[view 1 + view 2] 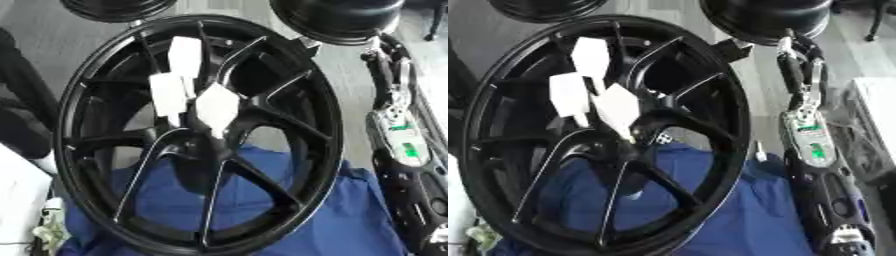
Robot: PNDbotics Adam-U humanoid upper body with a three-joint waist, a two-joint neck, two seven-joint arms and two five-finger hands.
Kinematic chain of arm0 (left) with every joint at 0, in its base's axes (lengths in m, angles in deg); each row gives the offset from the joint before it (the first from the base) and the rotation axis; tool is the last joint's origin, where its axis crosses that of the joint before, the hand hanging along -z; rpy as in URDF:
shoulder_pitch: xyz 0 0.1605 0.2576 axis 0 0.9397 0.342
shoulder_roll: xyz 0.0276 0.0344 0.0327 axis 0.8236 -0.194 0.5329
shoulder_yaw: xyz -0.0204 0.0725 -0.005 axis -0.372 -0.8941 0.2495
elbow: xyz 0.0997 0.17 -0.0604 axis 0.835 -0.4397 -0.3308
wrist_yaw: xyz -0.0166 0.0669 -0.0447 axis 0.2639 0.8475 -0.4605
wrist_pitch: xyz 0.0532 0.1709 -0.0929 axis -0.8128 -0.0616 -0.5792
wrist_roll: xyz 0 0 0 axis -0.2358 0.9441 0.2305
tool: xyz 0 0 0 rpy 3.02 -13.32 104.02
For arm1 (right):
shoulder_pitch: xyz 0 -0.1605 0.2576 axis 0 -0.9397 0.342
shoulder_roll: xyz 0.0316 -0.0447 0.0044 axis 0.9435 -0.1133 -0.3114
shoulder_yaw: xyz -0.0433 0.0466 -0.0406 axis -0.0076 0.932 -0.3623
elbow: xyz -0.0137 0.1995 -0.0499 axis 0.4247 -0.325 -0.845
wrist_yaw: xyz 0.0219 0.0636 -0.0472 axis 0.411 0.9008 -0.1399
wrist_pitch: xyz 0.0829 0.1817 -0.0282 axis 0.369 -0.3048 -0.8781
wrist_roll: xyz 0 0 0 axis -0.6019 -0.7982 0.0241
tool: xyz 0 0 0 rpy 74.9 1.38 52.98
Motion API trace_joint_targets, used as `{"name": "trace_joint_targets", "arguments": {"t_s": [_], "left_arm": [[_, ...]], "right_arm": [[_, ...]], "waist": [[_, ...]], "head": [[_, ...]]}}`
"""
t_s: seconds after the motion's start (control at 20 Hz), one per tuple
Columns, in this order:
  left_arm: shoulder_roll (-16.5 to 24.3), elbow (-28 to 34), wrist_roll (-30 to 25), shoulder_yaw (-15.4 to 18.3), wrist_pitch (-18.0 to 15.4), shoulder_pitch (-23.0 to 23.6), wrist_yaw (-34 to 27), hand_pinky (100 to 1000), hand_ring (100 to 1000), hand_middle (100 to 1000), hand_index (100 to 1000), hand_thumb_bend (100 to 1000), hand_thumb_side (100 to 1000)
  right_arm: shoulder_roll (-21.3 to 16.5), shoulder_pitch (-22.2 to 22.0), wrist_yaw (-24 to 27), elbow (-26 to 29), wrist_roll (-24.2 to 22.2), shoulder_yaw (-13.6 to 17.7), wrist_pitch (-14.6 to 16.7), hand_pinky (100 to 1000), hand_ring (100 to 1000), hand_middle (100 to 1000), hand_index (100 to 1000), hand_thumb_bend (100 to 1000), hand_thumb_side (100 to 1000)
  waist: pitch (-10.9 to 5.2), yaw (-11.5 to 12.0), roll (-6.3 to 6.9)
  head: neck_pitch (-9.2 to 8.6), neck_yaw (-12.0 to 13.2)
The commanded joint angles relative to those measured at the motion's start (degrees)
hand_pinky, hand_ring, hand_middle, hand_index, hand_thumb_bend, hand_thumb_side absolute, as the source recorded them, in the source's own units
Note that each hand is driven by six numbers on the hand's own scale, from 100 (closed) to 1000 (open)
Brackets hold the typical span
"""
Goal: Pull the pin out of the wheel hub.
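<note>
One black wheel hub (pixel 197 135) fills the view, lying flat over blue cloth (pixel 350 220), the right arm (pixel 811 150) alongside its right rim with the hand's state impossible to tell, and three white tags (pixel 188 87) above centre, pin not identifiable.
</note>
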Motion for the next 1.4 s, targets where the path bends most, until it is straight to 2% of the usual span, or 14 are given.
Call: {"name": "trace_joint_targets", "arguments": {"t_s": [0.05,0.3,0.55,0.75,1.05,1.4], "left_arm": [[0.42,0.55,-7.68,-2.49,3.06,-3.29,5.43,732,811,700,765,120,720],[-2.56,0.55,-17.32,-6.09,5.59,-7.79,10.17,742,816,711,778,144,762],[-4.37,0.55,-23.09,-8.32,7.28,-10.34,11.42,740,799,698,772,161,791],[-5.17,0.55,-26.79,-10.38,8.86,-10.98,11.76,742,747,695,772,180,832],[-6.89,0.55,-30.81,-13.03,12.48,-11.48,12.57,743,749,698,774,202,849],[-8.49,0.55,-34.29,-14.72,14.15,-12.17,14.04,748,753,701,777,231,843]], "right_arm": [[-2.14,0.40,-0.36,0.44,0.00,0.04,-0.15,837,689,732,827,225,555],[-2.31,0.16,-0.49,0.29,-0.10,-0.10,-0.31,837,689,732,828,221,559],[-2.38,0.04,-0.59,0.24,-0.21,-0.22,-0.37,838,689,732,828,219,561],[-2.40,0.06,-0.65,0.30,-0.22,-0.21,-0.35,838,689,732,828,216,562],[-2.42,0.06,-0.68,0.17,-0.36,-0.37,-0.50,838,689,732,828,212,567],[-2.47,0.10,-0.69,0.09,-0.36,-0.40,-0.54,839,689,732,828,207,571]], "waist": [[-1.82,0.19,0.40],[-1.99,0.43,0.57],[-2.08,0.57,0.77],[-2.11,0.51,0.92],[-2.07,0.45,0.85],[-2.08,0.42,0.79]], "head": [[0.22,0.18],[0.20,0.14],[0.22,0.03],[0.19,-0.03],[0.12,0.08],[0.23,-0.42]]}}
